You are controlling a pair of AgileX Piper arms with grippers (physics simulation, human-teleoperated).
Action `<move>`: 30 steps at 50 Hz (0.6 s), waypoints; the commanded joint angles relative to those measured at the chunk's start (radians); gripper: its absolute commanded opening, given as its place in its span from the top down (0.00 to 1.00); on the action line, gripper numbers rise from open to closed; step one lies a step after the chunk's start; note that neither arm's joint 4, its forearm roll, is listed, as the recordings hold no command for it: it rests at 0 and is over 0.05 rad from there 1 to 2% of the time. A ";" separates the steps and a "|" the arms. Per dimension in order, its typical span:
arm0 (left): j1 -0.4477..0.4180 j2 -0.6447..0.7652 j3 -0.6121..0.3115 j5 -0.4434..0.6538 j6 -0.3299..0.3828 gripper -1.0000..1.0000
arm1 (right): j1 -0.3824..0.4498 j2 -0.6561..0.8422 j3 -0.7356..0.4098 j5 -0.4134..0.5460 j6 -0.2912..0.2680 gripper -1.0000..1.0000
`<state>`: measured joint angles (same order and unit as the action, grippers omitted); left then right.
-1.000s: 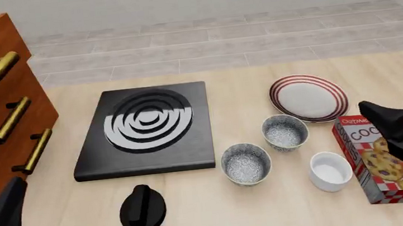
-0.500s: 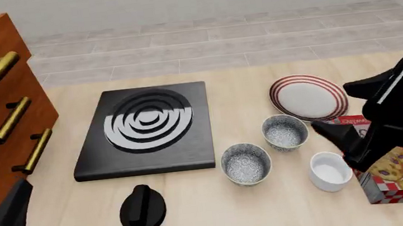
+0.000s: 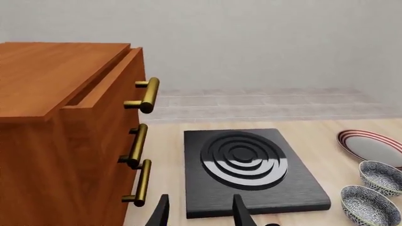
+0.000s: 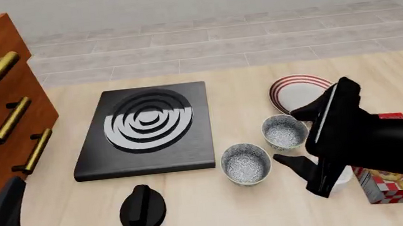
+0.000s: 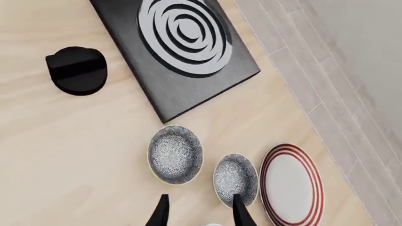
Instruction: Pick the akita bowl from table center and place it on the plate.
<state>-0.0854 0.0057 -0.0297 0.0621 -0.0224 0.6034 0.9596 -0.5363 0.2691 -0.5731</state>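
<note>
progress: nothing picked yet. I've got the right gripper (image 5: 197, 213) above the bowls, fingers spread, nothing between them.
left to do: descend, grasp, lift, carry to the plate, release. All of it, by my read.
target: small deep grey-and-white speckled akita bowl (image 4: 246, 164) with pale rim, upright on the light wooden table (image 4: 197, 214), around mid-table, just off the near right corner of the flat black stove slab with silver rings (image 4: 146, 128).
lookalike: second speckled bowl (image 4: 285, 131), beside it toward the right edge, next to the plate. Easy to mix up.
destination: round shallow white plate with dark red rim stripes (image 5: 291, 184), bare, toward the far right; my arm partly covers it in the front view.
left gripper (image 3: 198, 212): parked near the left edge by the wooden drawer cabinet with brass handles (image 3: 69, 136), fingers apart, holding nothing.
</note>
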 commanded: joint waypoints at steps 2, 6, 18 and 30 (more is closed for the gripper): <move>0.009 0.002 0.000 -0.004 -0.010 0.00 | 0.051 0.107 0.012 -0.049 -0.050 0.00; 0.010 0.002 0.004 -0.005 -0.011 0.00 | 0.063 0.123 -0.015 -0.030 -0.055 0.00; -0.001 -0.003 0.011 -0.002 0.000 0.00 | 0.123 0.217 -0.036 -0.032 -0.092 0.00; -0.005 0.000 0.015 -0.006 0.001 0.00 | 0.108 0.319 -0.019 -0.098 -0.146 0.00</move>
<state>-0.0878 0.0053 -0.0194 0.0591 -0.0225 0.7131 1.2023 -0.5592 0.2103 -0.6744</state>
